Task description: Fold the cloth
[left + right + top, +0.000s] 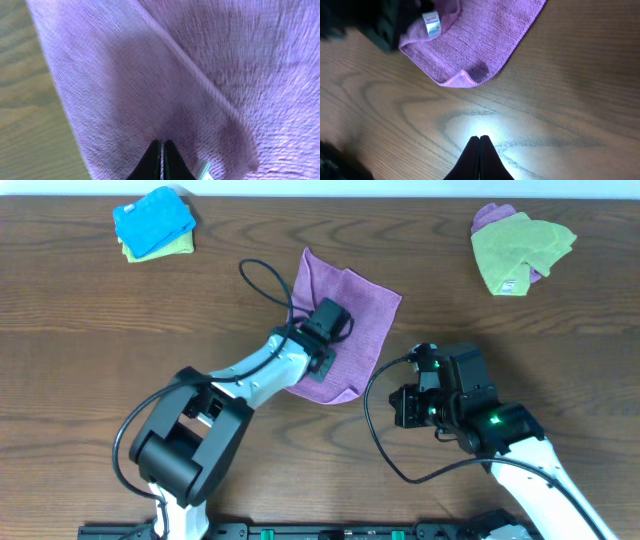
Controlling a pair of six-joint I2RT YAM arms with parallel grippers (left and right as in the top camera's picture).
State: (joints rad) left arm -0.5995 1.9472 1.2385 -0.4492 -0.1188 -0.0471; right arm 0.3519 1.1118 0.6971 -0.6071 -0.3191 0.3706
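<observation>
The purple cloth (352, 315) lies on the wooden table, partly folded over itself, with its near corner doubled under my left gripper. My left gripper (322, 350) sits over the cloth's near part, and its fingers (162, 146) are shut and empty. The white tag (202, 170) shows just to the right of the fingers. My right gripper (402, 406) is shut and empty, well above bare wood (479, 138) to the right of the cloth's near corner (465, 80). The tag also shows in the right wrist view (431, 22).
A bright blue cloth (152, 218) lies on a lime-green one at the far left. A lime-green cloth (520, 245) lies over another purple one (490, 218) at the far right. A black cable (262, 278) loops beside the cloth's left edge.
</observation>
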